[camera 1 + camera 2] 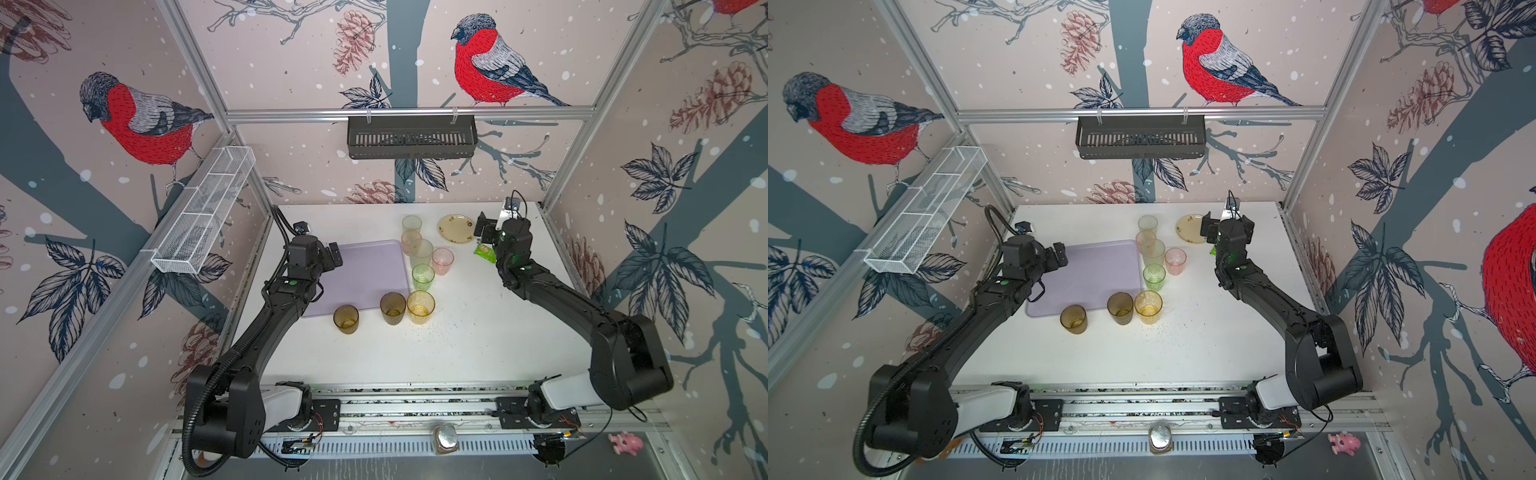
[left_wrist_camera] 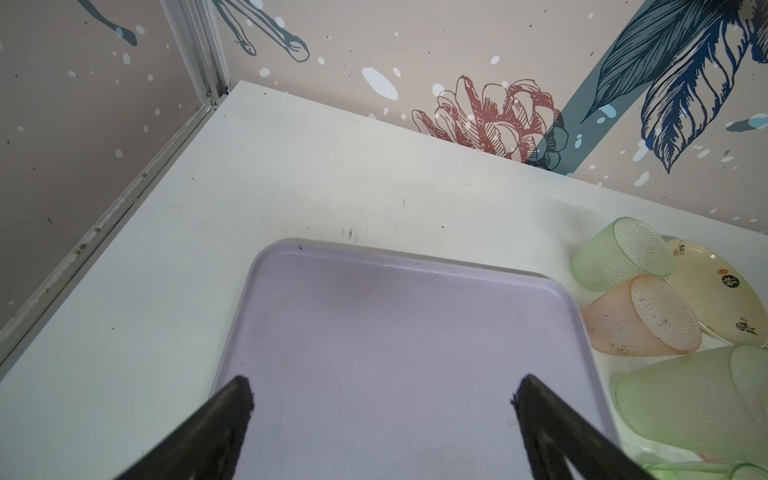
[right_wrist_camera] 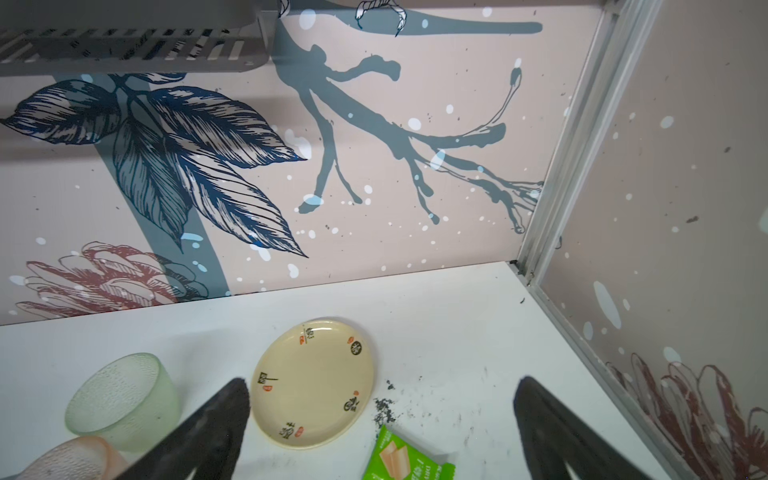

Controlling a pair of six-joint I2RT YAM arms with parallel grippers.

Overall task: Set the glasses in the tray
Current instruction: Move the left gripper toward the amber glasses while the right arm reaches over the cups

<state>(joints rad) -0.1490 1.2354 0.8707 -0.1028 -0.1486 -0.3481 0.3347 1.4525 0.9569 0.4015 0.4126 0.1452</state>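
A white surface point(image 1: 457, 357) sits inside walls papered with bullfinches and pine cones. In both top views the left claw point(image 1: 336, 257) hangs over the far left part of the lilac tray point(image 1: 365, 282), spread wide and holding nothing. The right claw point(image 1: 481, 230), equally wide and holding nothing, hangs just beside a cream plate point(image 1: 456, 227), with a green snack packet point(image 1: 484, 252) near it. Five of the glasses point(image 1: 421, 251) stand between the two claws, along the tray's right edge. The amber-yellow tumbler point(image 1: 420, 306) and two brown tumblers point(image 1: 392, 307) line the tray's near edge, nearer the arm bases than either claw. Whether they touch the tray I cannot tell.

In the left wrist view the left claw point(image 2: 382, 390) has its black fingers point(image 2: 239, 399) wide apart over the tray point(image 2: 415, 332). A pale greenish tumbler point(image 2: 619, 253) and a pink tumbler point(image 2: 640, 316) stand just off the tray's corner, beyond one fingertip.

In the right wrist view the right claw point(image 3: 382, 390) gapes above the surface, with the plate point(image 3: 311, 382) just ahead of one finger and the pale greenish tumbler point(image 3: 120, 399) outside it.
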